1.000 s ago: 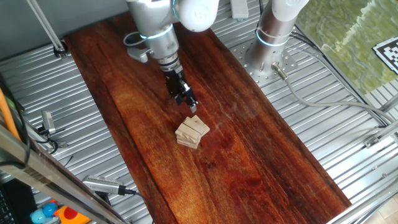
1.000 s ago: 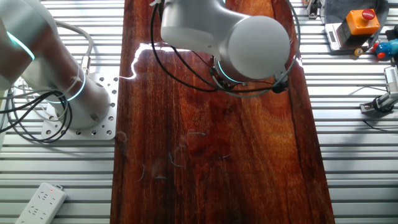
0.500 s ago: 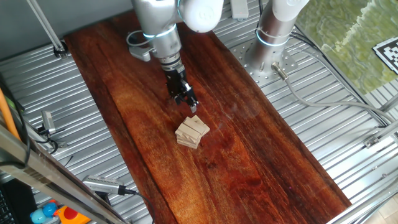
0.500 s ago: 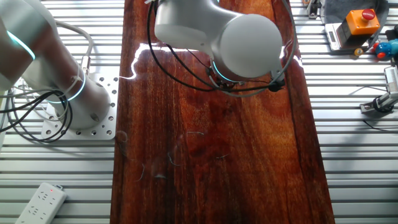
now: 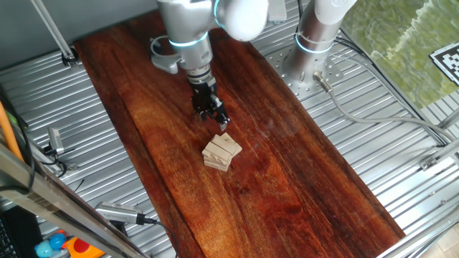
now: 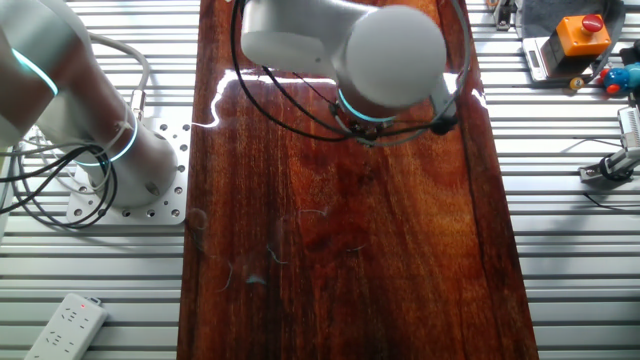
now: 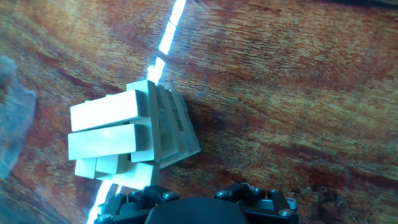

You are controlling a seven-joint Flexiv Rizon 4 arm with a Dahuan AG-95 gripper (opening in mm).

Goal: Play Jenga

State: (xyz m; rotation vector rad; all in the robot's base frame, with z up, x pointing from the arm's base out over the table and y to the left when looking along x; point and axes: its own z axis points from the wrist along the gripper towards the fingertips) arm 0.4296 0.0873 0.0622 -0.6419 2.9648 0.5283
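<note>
The Jenga (image 5: 222, 152) is a small stack of pale wooden blocks in crossed layers, lying near the middle of the dark wood board (image 5: 287, 179). My gripper (image 5: 221, 120) hangs just behind and above the stack, tilted toward it, its black fingers wide apart and holding nothing. From the hand camera the Jenga (image 7: 127, 137) fills the left centre, with its upper blocks crosswise over lower ones. Only the gripper's black base (image 7: 193, 210) shows at the bottom edge there. In the other fixed view the arm's white wrist (image 6: 385, 55) hides both stack and fingers.
The board (image 6: 340, 230) lies on a ribbed metal table (image 5: 64, 115). The arm's base (image 5: 315, 43) stands at the back right, with cables beside it. A power strip (image 6: 65, 325) and an orange-red button box (image 6: 580, 35) sit off the board.
The arm's wrist and upper links have shifted slightly to the right in the fixed view that shows the stack, and to the left in the other. The fingertips stay almost where they were, behind the stack. The blocks have not moved.
</note>
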